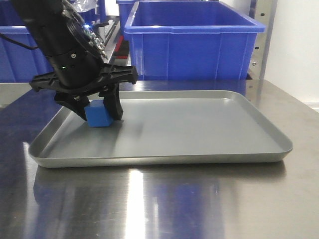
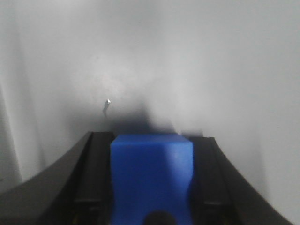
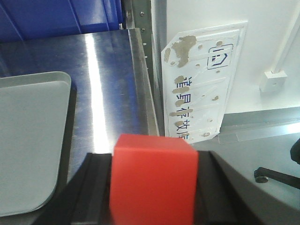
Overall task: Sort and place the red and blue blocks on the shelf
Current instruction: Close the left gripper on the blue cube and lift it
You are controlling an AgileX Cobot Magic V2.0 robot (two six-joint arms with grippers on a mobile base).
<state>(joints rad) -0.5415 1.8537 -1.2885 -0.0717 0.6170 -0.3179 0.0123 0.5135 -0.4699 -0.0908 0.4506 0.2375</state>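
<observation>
Front-facing exterior view: the left tool [image 1: 99, 114] reaches down into the left rear part of a grey tray [image 1: 199, 129] and pinches the blue block [image 1: 103, 115] between its two black fingers, one on each side. The block's underside is at the tray floor, but whether it rests there or hangs just above cannot be told. The tray lies flat on the steel bench [image 1: 149, 199], with its long side across the picture. Behind the bench stand big blue bins [image 1: 194, 42], and a perforated upright of the shelf [image 1: 258, 50] rises at the right of the nearest bin.

From the left wrist, the blue block [image 2: 152, 176] fills the lower middle of the picture. A black finger presses against each of its two sides, and the plain grey tray floor [image 2: 211, 70] spreads beyond it. The block throws a dark shadow just ahead of itself.

From the right wrist, the right tool [image 3: 153, 187] grips the red block [image 3: 152, 164] in the same way, with a dark finger tight against each side. The block is held in the air. Below and beyond it run the bench [image 3: 103, 84] and its right edge. A rounded corner of the tray [image 3: 28, 140] shows at the left, apart from the red block. At the far end of the bench edge stands a perforated shelf upright [image 3: 139, 23], with blue bins [image 3: 56, 16] beside it. On the white wall to the right hangs a flaking white sign [image 3: 197, 79] with worn characters.
</observation>
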